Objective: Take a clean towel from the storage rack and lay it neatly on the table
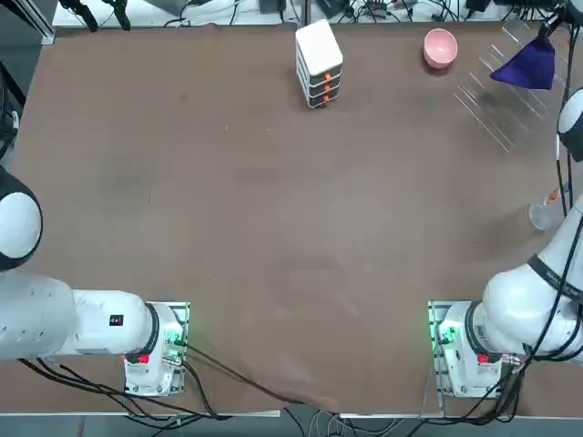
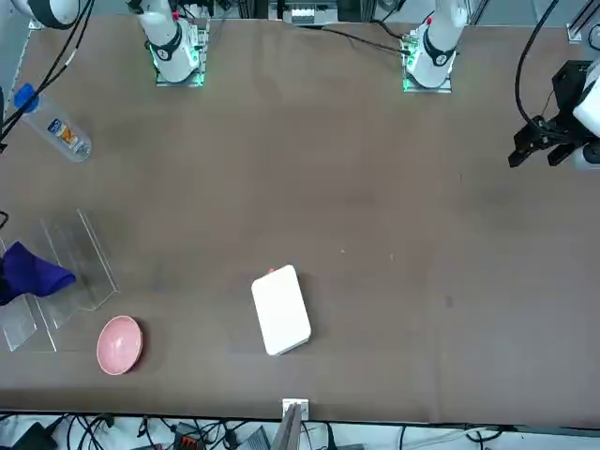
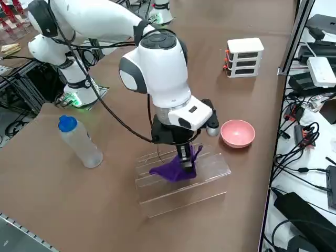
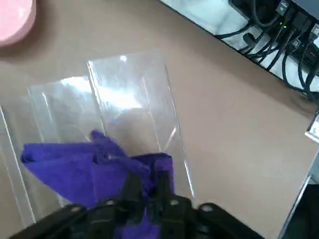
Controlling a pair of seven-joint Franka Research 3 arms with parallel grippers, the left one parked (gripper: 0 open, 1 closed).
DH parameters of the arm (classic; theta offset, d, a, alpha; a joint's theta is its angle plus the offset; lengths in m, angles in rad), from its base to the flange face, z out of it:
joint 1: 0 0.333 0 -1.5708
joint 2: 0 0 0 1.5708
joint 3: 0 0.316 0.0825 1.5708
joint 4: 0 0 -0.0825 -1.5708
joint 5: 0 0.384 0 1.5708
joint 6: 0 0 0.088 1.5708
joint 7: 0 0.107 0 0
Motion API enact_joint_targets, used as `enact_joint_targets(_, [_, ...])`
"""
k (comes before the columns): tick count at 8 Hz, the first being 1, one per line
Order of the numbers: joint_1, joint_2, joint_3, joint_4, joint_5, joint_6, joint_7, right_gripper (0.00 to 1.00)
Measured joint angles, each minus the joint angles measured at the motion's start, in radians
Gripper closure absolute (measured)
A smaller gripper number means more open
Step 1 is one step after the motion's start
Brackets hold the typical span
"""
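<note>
A: Towel [image 3: 173,169] first: where does it sit?

B: Bunched and dark purple-blue, it hangs at the storage rack [image 3: 181,181], among the clear bars, in the far right corner of the worktop [image 1: 273,228], at about two o'clock in the top view. A pointed fold sticks out sideways.

A: And the right gripper [image 4: 147,186]?

B: It stands straight over the rack, pointing down, its two black fingers [image 4: 132,188] drawn together on a fold of the towel [image 4: 89,167]. The wrist view shows purple cloth pinched between them, with the rest spread out past the fingertips above the see-through panels [image 4: 132,94].

A: Anything close by?

B: A pink bowl [image 3: 238,133] sits just beside the rack, at its nine o'clock in the top view. A white stacked box [image 1: 319,62] with orange marks stands further along at nine o'clock, well apart. A clear bottle [image 3: 80,142] with a blue cap stands upright at the rack's six o'clock, near the right edge.
</note>
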Motion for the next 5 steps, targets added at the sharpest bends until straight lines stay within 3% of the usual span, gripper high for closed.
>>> enact_joint_targets(3, [0.037,-0.036,0.004,0.023,0.009,-0.100,0.027,0.96])
enact_joint_targets(5, [0.088,-0.110,0.008,0.038,0.023,-0.293,0.144,0.96])
